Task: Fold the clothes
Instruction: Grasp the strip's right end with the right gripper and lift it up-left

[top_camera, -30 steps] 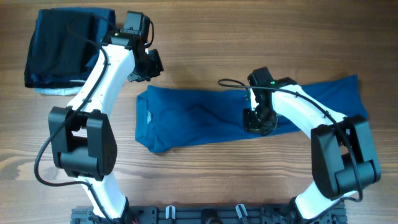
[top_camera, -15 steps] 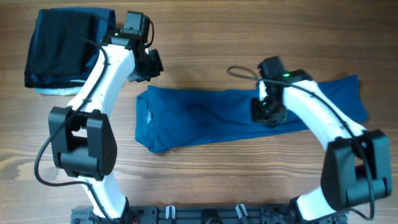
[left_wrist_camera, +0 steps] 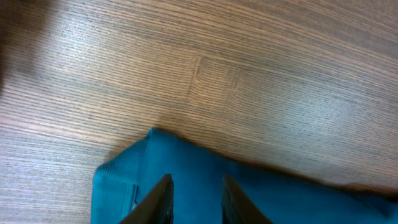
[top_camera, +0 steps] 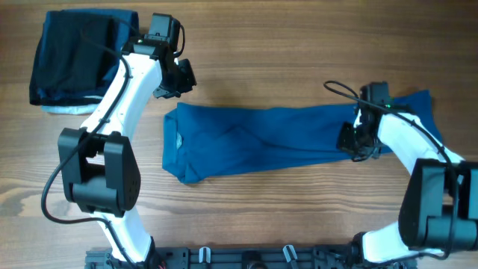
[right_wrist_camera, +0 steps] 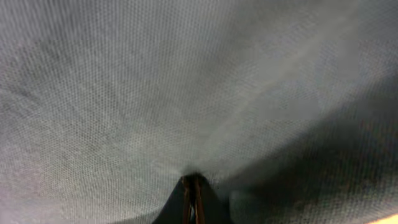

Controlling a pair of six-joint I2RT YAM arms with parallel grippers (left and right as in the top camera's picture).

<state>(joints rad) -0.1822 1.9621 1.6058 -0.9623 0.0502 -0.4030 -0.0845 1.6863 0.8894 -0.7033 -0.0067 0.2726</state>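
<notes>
A brown wooden table (top_camera: 246, 45) fills the view. Its thin lines run from side to side. At the far left corner lies a pile of dark clothes (top_camera: 71, 56), folded flat. A pale blue edge (top_camera: 63, 109) peeks out under its near side. Along the near edge of the table runs 1 black bar (top_camera: 224, 259) with small hooks. Close up, the wood shows a faint square mark (left_wrist_camera: 214, 78).

White arm links (top_camera: 127, 82), bulky black joint housings (top_camera: 101, 168), thin black cables (top_camera: 340, 91) looping off wrists
</notes>
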